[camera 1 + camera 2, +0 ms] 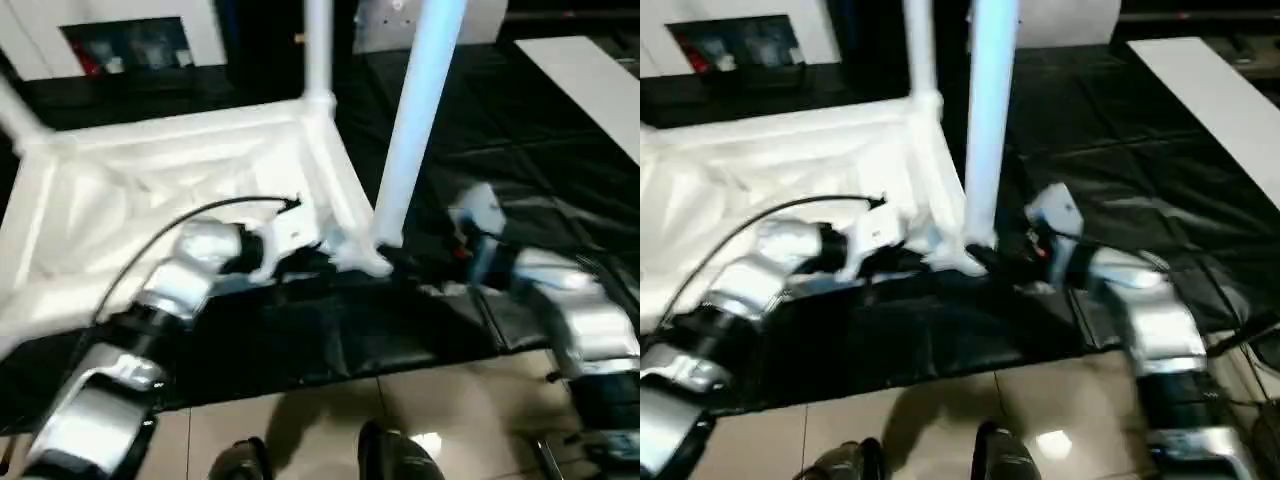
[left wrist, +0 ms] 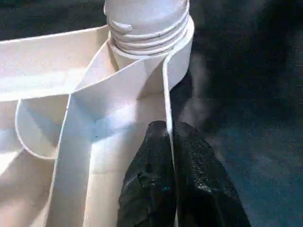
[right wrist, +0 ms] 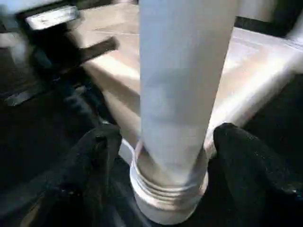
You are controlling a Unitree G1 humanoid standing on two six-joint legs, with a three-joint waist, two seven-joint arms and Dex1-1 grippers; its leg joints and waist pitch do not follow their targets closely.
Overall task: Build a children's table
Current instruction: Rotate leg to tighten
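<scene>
Table top (image 1: 150, 190) upturned, leg (image 1: 415, 130) in corner socket (image 2: 156, 52)

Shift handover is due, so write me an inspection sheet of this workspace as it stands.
Surface: black sheet on a raised worktable.
Job's things: white table top lies underside up; near leg stands in its corner socket, threads showing; another leg stands at the far corner.
Clutter: nothing seen.
Grippers: left pincer shut on the table top's rim; right pincer open, fingers either side of the near leg.
Cables: black cable arcs over the left forearm.
Surroundings: white board on the right.
</scene>
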